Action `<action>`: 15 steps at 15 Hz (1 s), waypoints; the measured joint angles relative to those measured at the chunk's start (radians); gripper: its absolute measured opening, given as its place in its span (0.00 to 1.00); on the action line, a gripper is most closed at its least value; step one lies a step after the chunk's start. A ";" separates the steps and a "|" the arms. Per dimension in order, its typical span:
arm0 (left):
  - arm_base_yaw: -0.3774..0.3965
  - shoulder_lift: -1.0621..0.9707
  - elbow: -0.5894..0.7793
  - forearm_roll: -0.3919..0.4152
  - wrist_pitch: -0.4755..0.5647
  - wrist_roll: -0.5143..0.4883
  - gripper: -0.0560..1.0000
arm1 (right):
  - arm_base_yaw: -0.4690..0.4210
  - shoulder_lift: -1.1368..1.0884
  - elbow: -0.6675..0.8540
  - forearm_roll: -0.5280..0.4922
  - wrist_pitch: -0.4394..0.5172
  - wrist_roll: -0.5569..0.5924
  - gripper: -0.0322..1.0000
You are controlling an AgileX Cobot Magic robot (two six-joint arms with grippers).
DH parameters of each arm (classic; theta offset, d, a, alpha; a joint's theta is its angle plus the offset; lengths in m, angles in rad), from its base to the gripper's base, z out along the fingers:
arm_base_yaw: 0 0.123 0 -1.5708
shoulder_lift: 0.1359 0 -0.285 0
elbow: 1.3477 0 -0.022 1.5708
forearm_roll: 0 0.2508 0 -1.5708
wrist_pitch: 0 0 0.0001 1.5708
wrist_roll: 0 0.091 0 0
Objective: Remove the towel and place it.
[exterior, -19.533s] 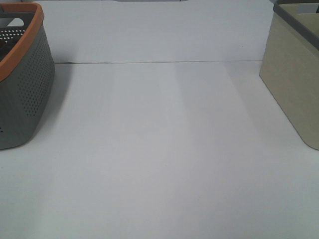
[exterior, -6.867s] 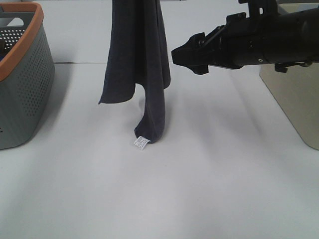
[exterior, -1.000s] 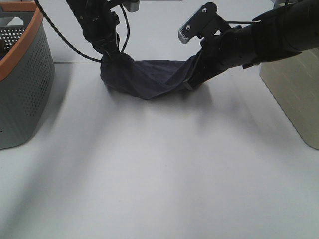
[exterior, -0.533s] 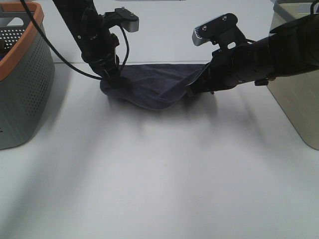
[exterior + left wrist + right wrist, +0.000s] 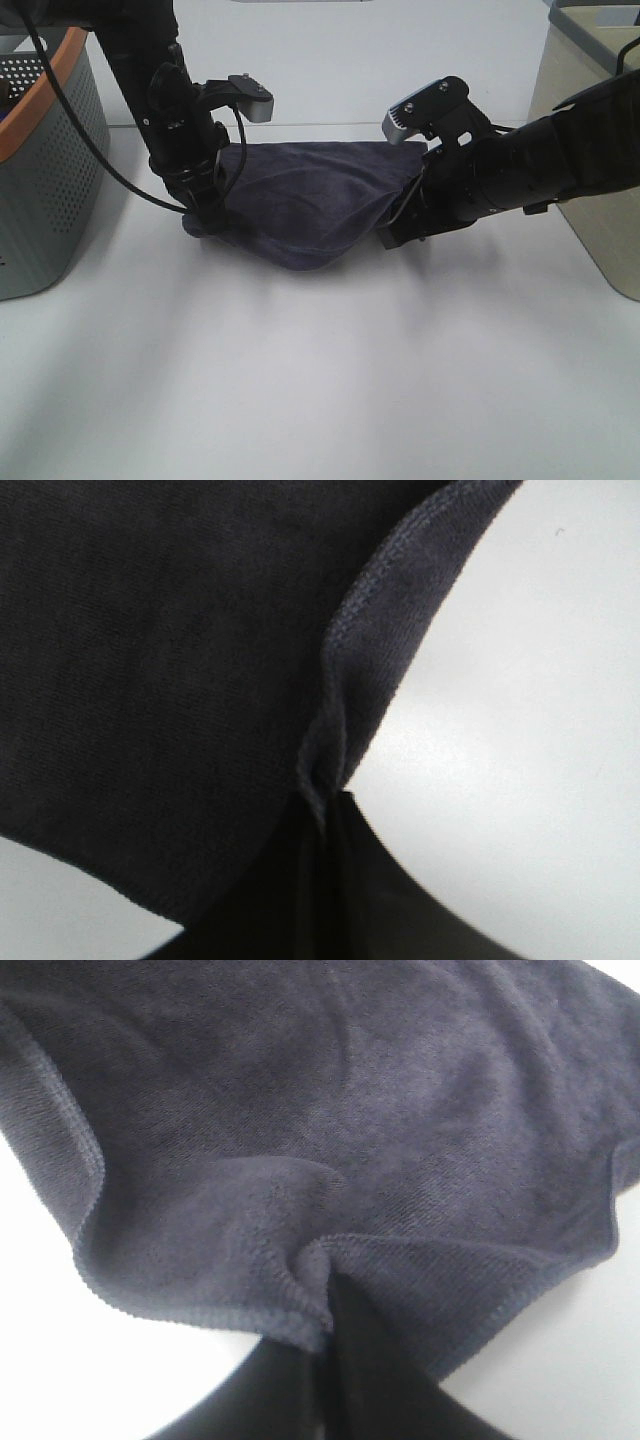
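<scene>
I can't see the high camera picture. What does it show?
A dark grey towel sags toward a white table, pinched at one side by the left claw and at the other by the right claw. A grey basket and beige bin stand at the edges.

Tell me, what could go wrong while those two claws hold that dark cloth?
The left gripper and right gripper each pinch only a small fold of the towel at its edge; one could slip free. The towel sags between them toward the table, so it may land bunched rather than flat.
</scene>
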 joint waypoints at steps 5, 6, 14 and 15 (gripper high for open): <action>0.000 -0.004 0.001 0.000 0.000 0.039 0.05 | 0.000 0.000 0.000 -0.005 -0.038 0.073 0.05; -0.001 -0.004 0.001 0.001 0.000 0.052 0.05 | 0.000 0.000 0.000 -0.044 -0.030 0.073 0.05; -0.006 -0.085 0.242 0.007 0.000 0.068 0.05 | 0.000 -0.010 0.064 -0.501 0.238 0.315 0.16; -0.006 -0.087 0.272 0.018 -0.001 0.077 0.05 | 0.000 -0.010 0.064 -0.612 0.242 0.406 0.16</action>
